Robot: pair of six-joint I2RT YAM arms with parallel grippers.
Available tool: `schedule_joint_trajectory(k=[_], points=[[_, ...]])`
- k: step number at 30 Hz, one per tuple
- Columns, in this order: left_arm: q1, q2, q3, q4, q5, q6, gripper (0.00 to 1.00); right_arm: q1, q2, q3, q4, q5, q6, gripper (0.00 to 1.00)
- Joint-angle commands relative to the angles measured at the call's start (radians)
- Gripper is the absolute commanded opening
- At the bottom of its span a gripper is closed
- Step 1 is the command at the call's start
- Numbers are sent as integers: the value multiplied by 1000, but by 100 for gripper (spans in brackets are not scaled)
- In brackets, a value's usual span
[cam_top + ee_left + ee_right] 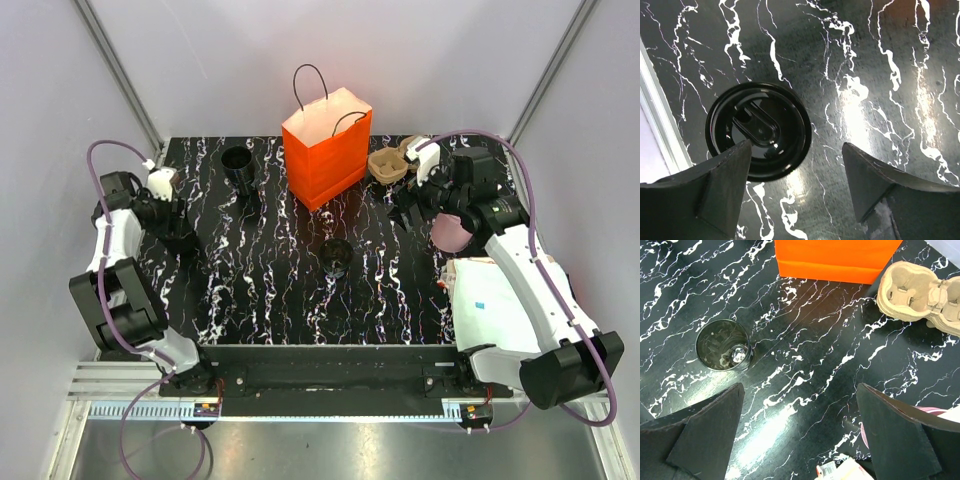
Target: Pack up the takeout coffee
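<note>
The takeout coffee's small black cup [335,256] stands open in the middle of the marbled table, and shows at the left of the right wrist view [722,345]. A round black lid [758,131] lies near the table's left edge. My left gripper [796,145] hangs open just above it, its left finger overlapping the lid's near rim, with the lid's right part showing between the jaws. In the top view the left gripper [178,228] covers the lid. My right gripper [800,386] is open over bare table, right of the cup [410,205]. The orange paper bag [325,150] stands upright at the back.
A taller open black cup [240,166] stands at the back left. A brown pulp tray [388,163] sits right of the bag, seen too in the right wrist view [917,290]. A pink cup [450,232] and white paper [495,300] lie under the right arm.
</note>
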Motion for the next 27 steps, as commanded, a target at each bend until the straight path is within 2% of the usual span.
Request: schedule_joint_trajectory(k=[1,4,12,13,25,27], points=[[-9,22,31,79,11,-4,74,7,-16,1,36,-20,2,100],[-16,37,22,88,-1,6,67,7,-10,6,34,-25,5,100],[-29,54,-1,100,-27,26,58,7,-4,9,34,-33,11,100],[-30,57,-3,102,-29,28,55,7,-5,9,33,-34,13,100],[-33,88,-23,119,-52,36,52,7,-8,7,33,-42,13,100],[-33,89,-26,119,-52,34,48,7,-8,7,33,-43,13,100]])
